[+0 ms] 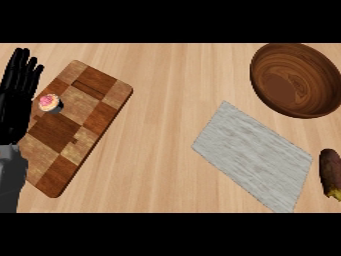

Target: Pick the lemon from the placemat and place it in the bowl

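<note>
A grey woven placemat (250, 155) lies slanted at the centre right of the wooden counter, and nothing rests on it. No lemon shows anywhere in the head view. Beyond the placemat, at the far right, stands a dark wooden bowl (328, 75) whose inside looks bare. My left hand (10, 100) is at the left edge, open with fingers pointing up, resting and far from both placemat and bowl. My right hand is out of view.
A checkered wooden cutting board (69, 145) lies at the left beside my left hand, with a small pink-centred sushi roll (50, 102) on its far left part. A dark brown elongated vegetable (333, 173) lies just right of the placemat.
</note>
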`<state>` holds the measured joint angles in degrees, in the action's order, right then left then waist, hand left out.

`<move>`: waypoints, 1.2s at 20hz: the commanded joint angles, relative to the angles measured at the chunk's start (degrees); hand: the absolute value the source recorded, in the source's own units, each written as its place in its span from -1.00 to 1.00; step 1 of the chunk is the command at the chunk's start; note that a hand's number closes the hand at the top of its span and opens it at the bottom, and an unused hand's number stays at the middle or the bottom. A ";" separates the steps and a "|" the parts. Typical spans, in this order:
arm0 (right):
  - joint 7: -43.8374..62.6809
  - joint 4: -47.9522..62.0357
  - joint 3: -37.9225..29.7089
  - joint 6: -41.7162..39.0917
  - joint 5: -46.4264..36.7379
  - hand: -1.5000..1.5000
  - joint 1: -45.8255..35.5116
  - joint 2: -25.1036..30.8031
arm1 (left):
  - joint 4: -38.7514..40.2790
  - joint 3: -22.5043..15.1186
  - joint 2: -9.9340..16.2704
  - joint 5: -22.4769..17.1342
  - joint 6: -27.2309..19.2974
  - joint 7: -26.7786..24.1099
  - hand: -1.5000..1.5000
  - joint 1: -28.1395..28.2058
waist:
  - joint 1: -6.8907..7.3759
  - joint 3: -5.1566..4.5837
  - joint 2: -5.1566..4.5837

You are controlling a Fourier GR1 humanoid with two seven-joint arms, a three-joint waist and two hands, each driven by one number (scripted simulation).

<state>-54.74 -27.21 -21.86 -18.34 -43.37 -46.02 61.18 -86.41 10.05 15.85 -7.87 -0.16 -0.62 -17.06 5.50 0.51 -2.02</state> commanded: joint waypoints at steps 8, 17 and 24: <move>-6.18 3.71 6.15 -18.77 3.95 1.00 -9.79 -1.00 | 0.96 -0.12 -0.05 -0.03 0.09 0.82 0.00 -0.60 | 0.15 -0.31 0.45; -1.01 3.76 15.89 -18.32 2.08 1.00 -16.37 -8.86 | 1.91 0.22 0.21 0.83 -0.86 0.77 0.00 -2.03 | -0.52 -0.44 0.71; 0.68 6.13 21.14 -15.38 0.94 1.00 -18.20 -15.97 | 2.34 -0.11 -1.20 1.33 -1.80 -0.20 0.00 -1.09 | -1.74 -0.42 0.78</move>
<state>-47.83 -22.82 -3.41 -26.44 -41.28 -63.13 48.50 -84.22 10.46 15.97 -6.95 -0.98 -0.53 -18.28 4.10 0.07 -1.18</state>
